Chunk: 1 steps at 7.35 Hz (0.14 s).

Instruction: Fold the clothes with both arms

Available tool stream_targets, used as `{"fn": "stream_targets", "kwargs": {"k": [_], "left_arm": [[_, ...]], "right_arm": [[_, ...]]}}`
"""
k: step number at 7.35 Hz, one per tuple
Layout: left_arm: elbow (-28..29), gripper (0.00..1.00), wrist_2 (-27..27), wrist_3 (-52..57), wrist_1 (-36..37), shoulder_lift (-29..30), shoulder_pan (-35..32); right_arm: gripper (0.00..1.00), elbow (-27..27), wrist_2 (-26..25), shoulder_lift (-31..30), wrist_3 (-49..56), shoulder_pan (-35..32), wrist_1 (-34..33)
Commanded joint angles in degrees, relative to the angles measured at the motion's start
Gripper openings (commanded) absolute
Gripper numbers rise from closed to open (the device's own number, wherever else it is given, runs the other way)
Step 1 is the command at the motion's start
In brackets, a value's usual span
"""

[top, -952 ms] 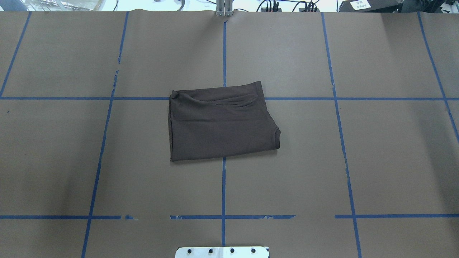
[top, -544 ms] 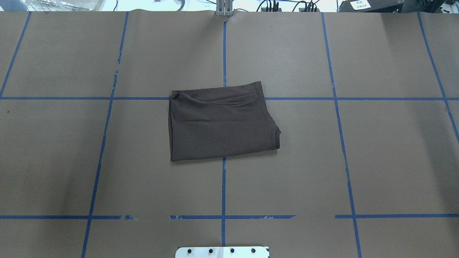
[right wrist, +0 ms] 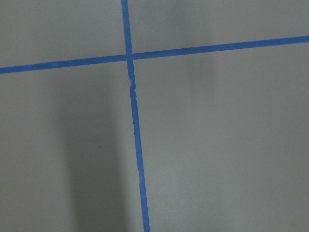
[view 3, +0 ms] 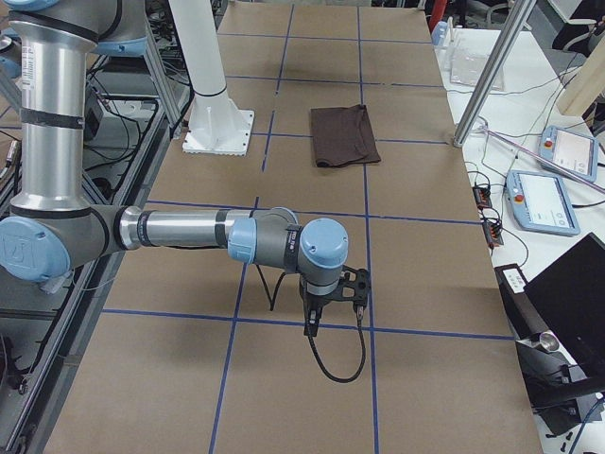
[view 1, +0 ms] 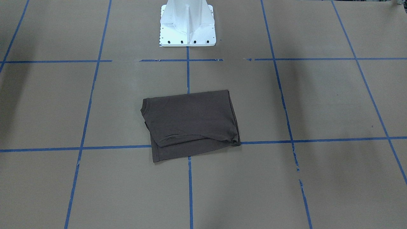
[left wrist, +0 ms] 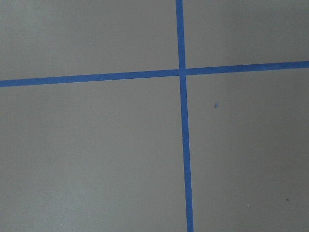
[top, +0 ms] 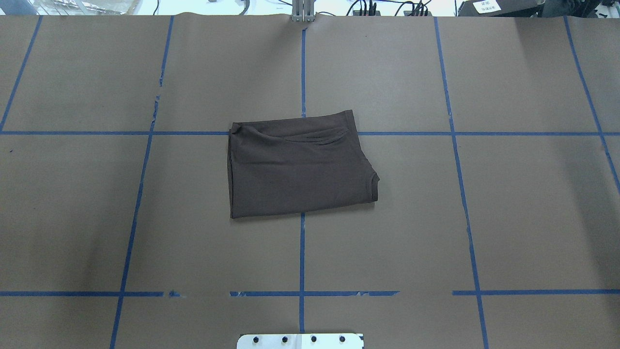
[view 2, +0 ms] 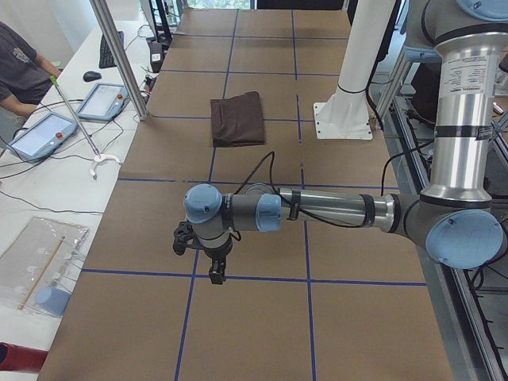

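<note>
Lying folded at the centre of the bench, the shirt sits alone. Left hand and right hand hang near opposite ends. Whether their fingers are apart or together I cannot tell.

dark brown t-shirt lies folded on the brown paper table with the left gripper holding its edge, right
No: the folded dark brown t-shirt lies on the brown paper table untouched; the exterior left view shows the black left gripper far from it.

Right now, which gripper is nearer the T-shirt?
Neither clearly. The left gripper hangs far off the T-shirt toward the table's left end; the right gripper hangs about as far toward the right end.
</note>
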<state>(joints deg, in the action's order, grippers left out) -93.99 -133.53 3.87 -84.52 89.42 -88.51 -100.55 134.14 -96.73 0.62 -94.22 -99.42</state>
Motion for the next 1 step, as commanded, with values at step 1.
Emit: {"fn": "stream_targets", "kwargs": {"k": [1], "left_arm": [[0.0, 1.00, 0.0, 0.1, 0.0, 0.1, 0.0]], "right_arm": [[1.00, 0.1, 0.2, 0.0, 0.1, 0.1, 0.0]]}}
